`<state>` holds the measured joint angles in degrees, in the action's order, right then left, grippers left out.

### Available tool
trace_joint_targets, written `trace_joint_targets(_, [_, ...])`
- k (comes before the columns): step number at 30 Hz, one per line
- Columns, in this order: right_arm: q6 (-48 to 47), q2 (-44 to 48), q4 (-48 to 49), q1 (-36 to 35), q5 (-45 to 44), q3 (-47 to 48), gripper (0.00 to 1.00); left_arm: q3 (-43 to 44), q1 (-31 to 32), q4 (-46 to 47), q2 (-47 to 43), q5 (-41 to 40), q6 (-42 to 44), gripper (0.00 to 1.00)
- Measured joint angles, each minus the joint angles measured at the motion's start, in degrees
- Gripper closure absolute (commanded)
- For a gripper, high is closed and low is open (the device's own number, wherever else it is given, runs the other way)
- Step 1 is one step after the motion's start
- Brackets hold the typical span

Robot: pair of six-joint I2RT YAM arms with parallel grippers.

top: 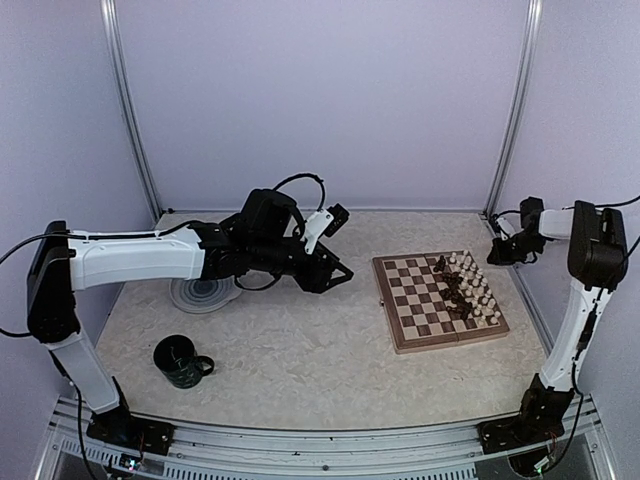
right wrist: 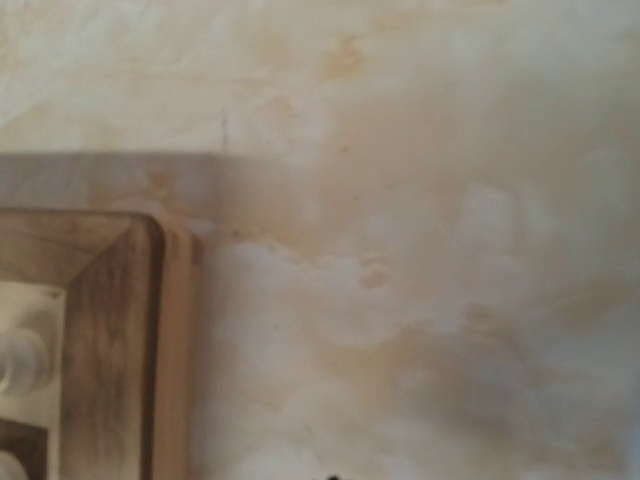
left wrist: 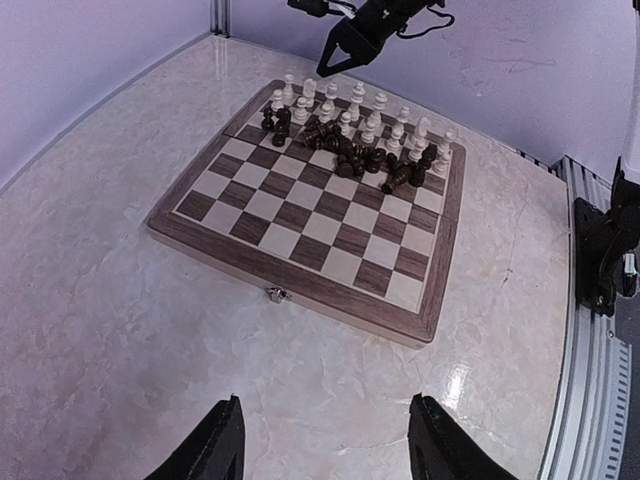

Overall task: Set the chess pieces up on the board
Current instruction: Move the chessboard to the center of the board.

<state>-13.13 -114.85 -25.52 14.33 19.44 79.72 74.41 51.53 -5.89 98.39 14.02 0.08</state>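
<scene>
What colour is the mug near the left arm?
The mug is a very dark green-black, seen only in the top external view.

A lab test cell: plain lilac panels [top: 320,100], aluminium posts [top: 129,110], metal base rail [top: 320,448].

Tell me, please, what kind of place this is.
Probably a robot test cell: plain pale walls with metal posts, left arm and right arm bolted to a rail at the table edge.

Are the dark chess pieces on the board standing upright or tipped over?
Many are tipped: the dark brown-black chess pieces lie jumbled on their sides on the checked wooden board, beside upright cream pieces.
</scene>
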Motion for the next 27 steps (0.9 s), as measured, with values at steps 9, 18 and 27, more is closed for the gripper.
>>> trace_joint_targets(9, [-0.07, -6.62, -4.59, 0.0, 6.16, 6.19, 1.0, 0.0, 0.07, -0.22, 0.39, 2.08, -1.16, 0.45])
trace_joint_targets(18, [-0.09, -10.64, -8.11, 0.0, 11.54, 9.66, 1.0, 0.0, 0.26, -0.22, 0.37, 3.8, -1.27, 0.45])
trace_joint_targets(27, [-1.03, -12.31, -9.6, -0.68, 14.51, 11.65, 1.0, -1.18, 0.22, 0.02, -0.33, 3.54, -1.29, 0.44])
